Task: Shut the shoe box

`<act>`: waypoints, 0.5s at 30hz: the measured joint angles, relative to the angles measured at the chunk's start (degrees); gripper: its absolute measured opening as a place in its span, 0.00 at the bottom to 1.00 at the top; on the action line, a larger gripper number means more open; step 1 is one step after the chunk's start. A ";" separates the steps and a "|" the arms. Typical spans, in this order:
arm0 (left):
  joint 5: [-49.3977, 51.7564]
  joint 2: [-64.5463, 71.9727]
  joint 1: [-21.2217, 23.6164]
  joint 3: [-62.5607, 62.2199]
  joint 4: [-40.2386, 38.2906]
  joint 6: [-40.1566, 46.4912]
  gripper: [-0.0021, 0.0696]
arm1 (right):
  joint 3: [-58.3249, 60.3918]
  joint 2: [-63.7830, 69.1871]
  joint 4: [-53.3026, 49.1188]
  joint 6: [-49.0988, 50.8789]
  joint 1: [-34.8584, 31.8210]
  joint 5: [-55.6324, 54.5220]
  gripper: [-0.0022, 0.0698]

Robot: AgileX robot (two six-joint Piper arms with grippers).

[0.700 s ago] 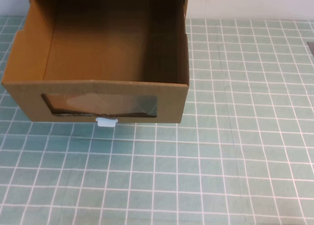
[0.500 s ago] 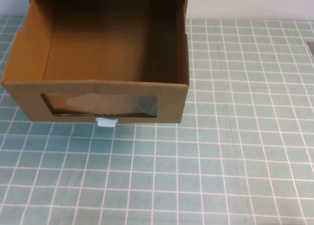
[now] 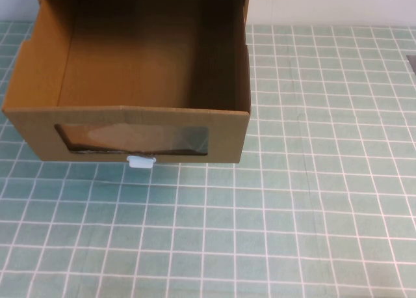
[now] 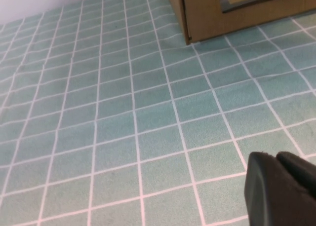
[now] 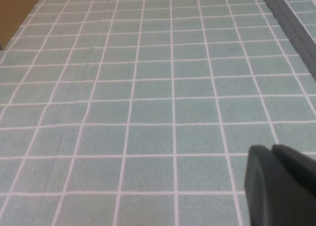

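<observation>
Nothing has moved since the earlier frame: box, tab and cloth sit exactly as they did.

Nearest me, neither arm reaches into the high view. The left gripper (image 4: 284,189) shows only in its own wrist view, a dark tip low over the checked cloth (image 3: 312,233), well short of the box; the right gripper (image 5: 281,184) likewise hangs over bare cloth off to the right side. Whether either is wide or narrow I cannot tell, since only a corner of each shows.

Further back, at the left rear of the table, the box (image 3: 130,125) stands with its drawer pulled well out, empty, window facing me and the white tab (image 3: 141,162) just below it.

I judge the task not yet begun. Next, an arm must come up to the drawer front and push it squarely back into its sleeve, probably the left, being nearer.

Only the high view shows the open drawer; the left wrist view catches one lower box corner, the right wrist view just a brown sliver.
</observation>
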 joint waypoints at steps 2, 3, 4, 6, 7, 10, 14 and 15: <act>0.00 0.00 0.00 0.00 0.00 -1.44 0.02 | 0.00 0.00 0.00 0.00 0.00 0.00 0.01; 0.00 0.00 0.00 0.00 0.00 -2.05 0.02 | 0.00 0.00 0.00 0.00 0.00 0.00 0.01; 0.00 0.00 0.00 0.00 0.00 -2.68 0.02 | 0.00 0.00 0.00 0.00 0.00 0.00 0.01; 0.00 0.00 0.00 0.00 0.00 -3.71 0.02 | 0.09 0.00 0.00 0.00 0.00 -0.29 0.01; 0.00 0.00 0.00 0.00 0.00 -4.19 0.02 | 0.09 0.00 0.00 0.00 0.00 -0.60 0.01; -0.11 0.00 0.00 0.00 0.00 -5.52 0.02 | 0.35 0.00 0.00 0.00 0.00 -1.81 0.01; -3.29 0.00 0.00 0.00 0.00 -6.85 0.02 | 0.57 0.00 0.00 0.00 0.00 -4.86 0.01; -5.12 0.00 0.00 0.00 0.00 -7.26 0.02 | 0.57 0.00 0.00 0.00 0.00 -6.43 0.01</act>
